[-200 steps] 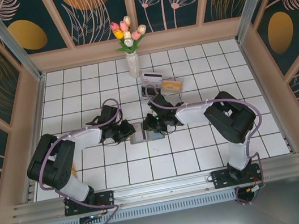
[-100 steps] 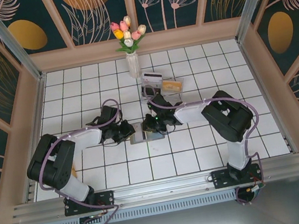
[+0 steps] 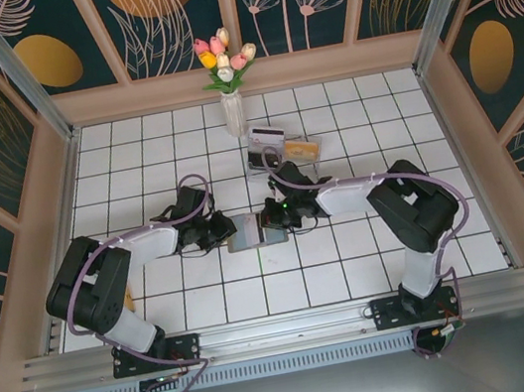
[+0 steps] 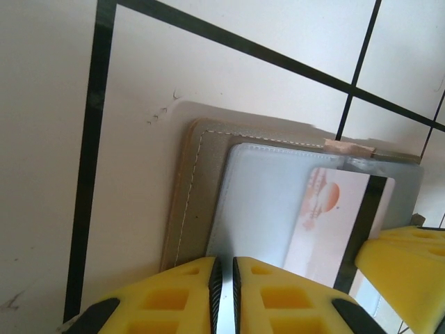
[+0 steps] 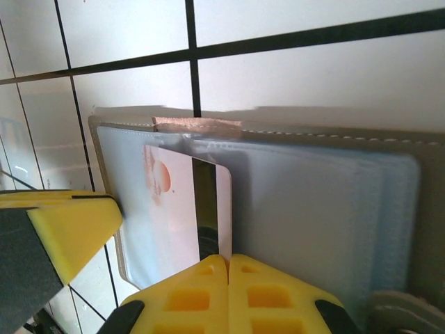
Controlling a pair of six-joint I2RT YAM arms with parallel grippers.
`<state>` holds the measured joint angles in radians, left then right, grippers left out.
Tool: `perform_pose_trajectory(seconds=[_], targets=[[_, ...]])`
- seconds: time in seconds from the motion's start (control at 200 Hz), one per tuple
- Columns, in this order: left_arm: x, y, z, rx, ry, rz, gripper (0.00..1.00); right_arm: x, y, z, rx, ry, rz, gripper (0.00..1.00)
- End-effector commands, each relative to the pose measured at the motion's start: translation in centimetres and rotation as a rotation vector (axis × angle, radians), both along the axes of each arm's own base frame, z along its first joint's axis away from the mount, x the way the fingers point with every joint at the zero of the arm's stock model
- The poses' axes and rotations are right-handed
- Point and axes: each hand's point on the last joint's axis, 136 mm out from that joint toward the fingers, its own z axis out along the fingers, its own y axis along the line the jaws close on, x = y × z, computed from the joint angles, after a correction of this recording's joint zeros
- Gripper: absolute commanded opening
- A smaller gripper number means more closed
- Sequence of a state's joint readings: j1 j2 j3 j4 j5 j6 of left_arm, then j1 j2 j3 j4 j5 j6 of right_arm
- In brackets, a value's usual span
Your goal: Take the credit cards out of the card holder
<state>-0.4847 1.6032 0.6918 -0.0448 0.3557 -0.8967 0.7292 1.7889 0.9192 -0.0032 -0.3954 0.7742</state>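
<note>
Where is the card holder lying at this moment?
In the top view the card holder lies open on the white tiles mid-table, between the left gripper and the right gripper, which pinches its credit card.

The card holder [image 3: 254, 242] lies on the counter [image 3: 135, 157] between the left end effector [image 3: 228, 230] and the right end effector [image 3: 270, 223], a card [image 5: 182, 209] in it, with a vase [image 3: 233, 112] and a tray [image 3: 287, 150] behind.
</note>
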Motion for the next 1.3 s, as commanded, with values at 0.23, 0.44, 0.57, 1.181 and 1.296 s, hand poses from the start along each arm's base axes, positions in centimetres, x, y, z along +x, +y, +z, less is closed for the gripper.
perform_pose_trajectory(seconds=[0.23, 0.44, 0.57, 1.181, 1.296], targets=[[1.1, -1.7, 2.7, -0.072, -0.065, -0.053, 0.29, -0.9, -0.3, 3.5, 0.153, -0.086, 0.094, 0.0], [2.6, -3.5, 5.4, -0.174, -0.121, -0.082, 0.34, -0.8, -1.3, 5.4, 0.205, -0.118, 0.076, 0.0], [3.2, -4.5, 7.7, -0.252, -0.176, -0.109, 0.43, -0.5, -2.2, 6.7, 0.243, -0.146, 0.062, 0.0], [3.9, -6.1, 19.8, -0.653, -0.452, -0.304, 0.66, 1.0, -2.7, 21.0, 0.746, -0.36, 0.124, 0.0], [3.7, -6.4, 21.8, -0.718, -0.495, -0.324, 0.52, 0.9, -2.4, 21.4, 0.774, -0.351, 0.141, 0.0]])
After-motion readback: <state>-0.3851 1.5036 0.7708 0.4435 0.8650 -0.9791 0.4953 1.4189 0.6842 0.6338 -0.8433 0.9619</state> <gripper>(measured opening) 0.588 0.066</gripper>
